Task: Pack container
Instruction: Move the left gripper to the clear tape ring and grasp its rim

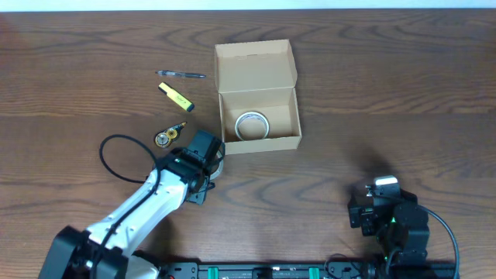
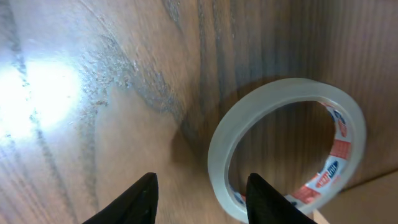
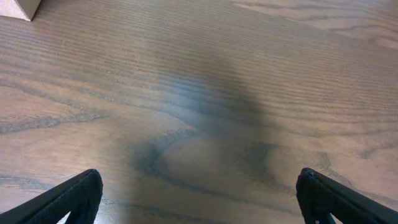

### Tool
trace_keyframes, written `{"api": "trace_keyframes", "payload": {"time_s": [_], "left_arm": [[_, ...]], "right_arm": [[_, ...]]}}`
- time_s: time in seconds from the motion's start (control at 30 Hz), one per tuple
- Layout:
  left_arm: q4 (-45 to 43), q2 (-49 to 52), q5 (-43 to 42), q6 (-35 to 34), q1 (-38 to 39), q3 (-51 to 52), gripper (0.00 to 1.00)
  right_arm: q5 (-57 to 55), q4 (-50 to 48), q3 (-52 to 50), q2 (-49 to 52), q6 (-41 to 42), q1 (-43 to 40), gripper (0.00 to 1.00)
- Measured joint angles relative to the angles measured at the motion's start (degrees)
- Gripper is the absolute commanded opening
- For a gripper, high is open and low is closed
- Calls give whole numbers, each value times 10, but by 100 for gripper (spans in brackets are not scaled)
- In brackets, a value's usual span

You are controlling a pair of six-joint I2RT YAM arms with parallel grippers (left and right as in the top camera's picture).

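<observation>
- The left gripper (image 2: 202, 200) had its jaws partly apart and clamped on nothing. Bare wood showed in the gap between its two black fingertips (image 2: 140, 202).
- The near rim of a clear tape roll (image 2: 286, 146) ran up through that gap, close to the right-hand fingertip. Whether the two touched could not be told.
- That roll lay flat on the table (image 2: 93, 124), with a red and blue printed core on its inner face.
- A tan cardboard edge showed just past the roll in the left wrist view.
- Seen from overhead, the left gripper sat just off the front left corner of the container (image 1: 225, 116).
- The container stood near the middle of the table, its flap lid thrown back. A second tape roll (image 1: 252, 125) lay flat on its floor.
- To the left of the box lay a pen (image 1: 182, 74), a yellow highlighter (image 1: 176, 96) and a small yellow and black item (image 1: 167, 136) too small to identify.
- The right gripper (image 3: 199, 199) was spread wide over bare wood, well apart from the box and holding nothing.
</observation>
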State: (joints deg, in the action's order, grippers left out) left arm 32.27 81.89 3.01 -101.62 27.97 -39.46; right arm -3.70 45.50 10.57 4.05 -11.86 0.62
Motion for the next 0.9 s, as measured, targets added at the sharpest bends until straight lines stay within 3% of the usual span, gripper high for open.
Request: {"api": "trace_keyframes", "payload": {"time_s": [0.33,0.63,0.7,0.9], "left_arm": [[-38,47,-2,-2,0,-1,46],[-43,54,-17,-9,-1,-2,9],[-43,54,-19,-9,-1,-2,6],[-42,53,-20,-8,-1,-2,6]], "right_arm": [[0,0,0,0,0,0,99],[0,0,0,0,0,0,99],[0,0,0,0,0,0,99],[0,0,0,0,0,0,99]]}}
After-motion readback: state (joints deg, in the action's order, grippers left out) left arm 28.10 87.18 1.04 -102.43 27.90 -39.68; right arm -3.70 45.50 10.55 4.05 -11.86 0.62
